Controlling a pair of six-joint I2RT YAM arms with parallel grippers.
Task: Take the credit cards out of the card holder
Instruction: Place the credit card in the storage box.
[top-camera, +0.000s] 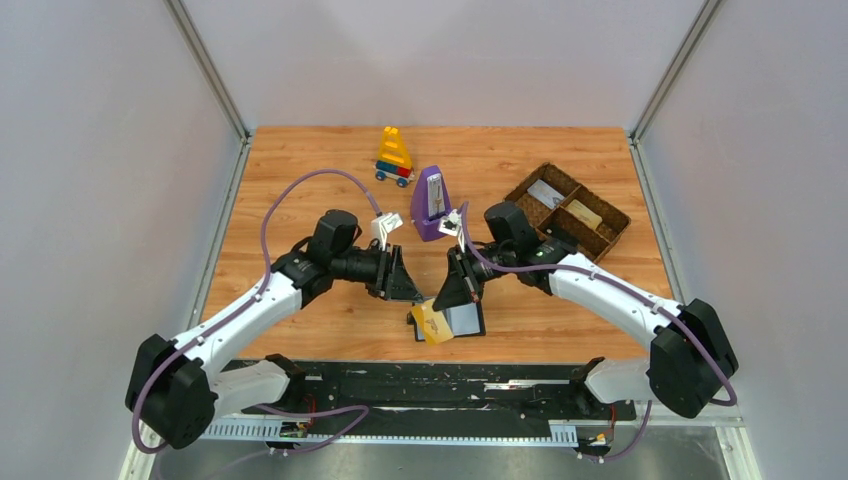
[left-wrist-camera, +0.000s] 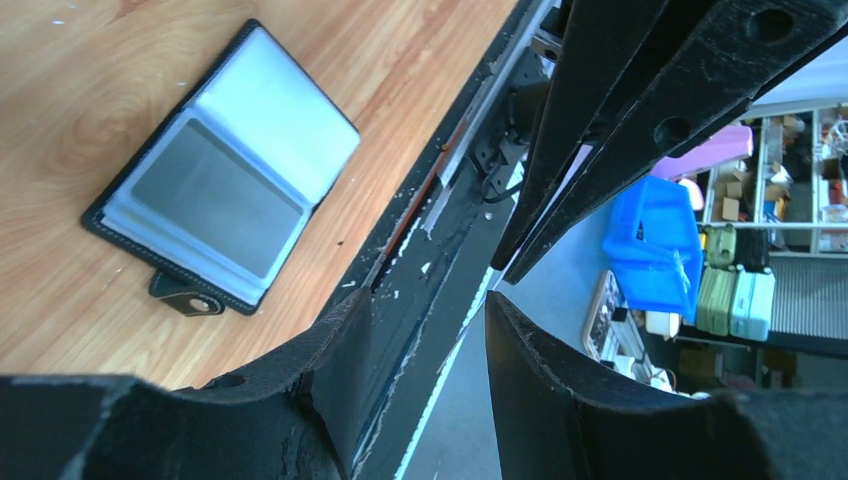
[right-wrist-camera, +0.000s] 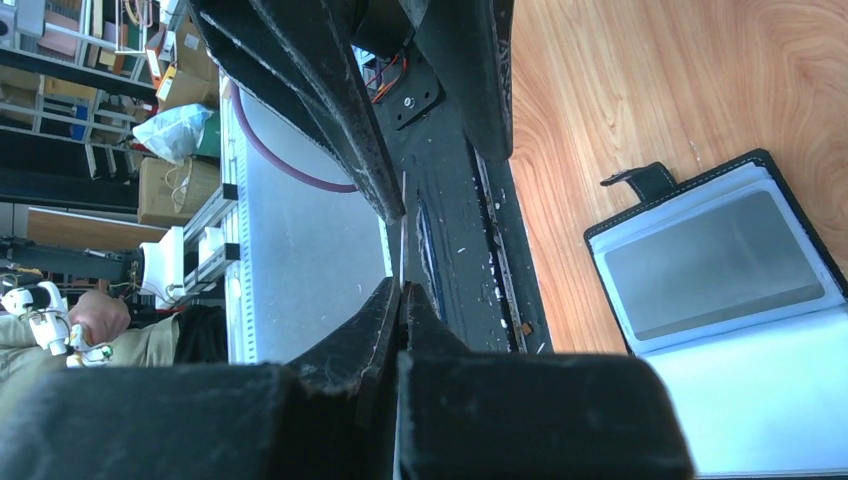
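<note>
One credit card (top-camera: 432, 323) pinched edge-on in right fingers (right-wrist-camera: 375, 322) near table's (top-camera: 300, 170) edge; left fingers (left-wrist-camera: 325, 345) wide.

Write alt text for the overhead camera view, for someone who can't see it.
The robot's left pincer and right pincer meet near the front middle of a wooden table, with a yellow-orange card between them by an open black card holder. Behind stand a purple metronome and a toy block car; a brown divided tray sits far right.

Stitched black card holder (left-wrist-camera: 225, 170) with glossy plastic panels; smooth wood-grain table (left-wrist-camera: 90, 60).
</note>
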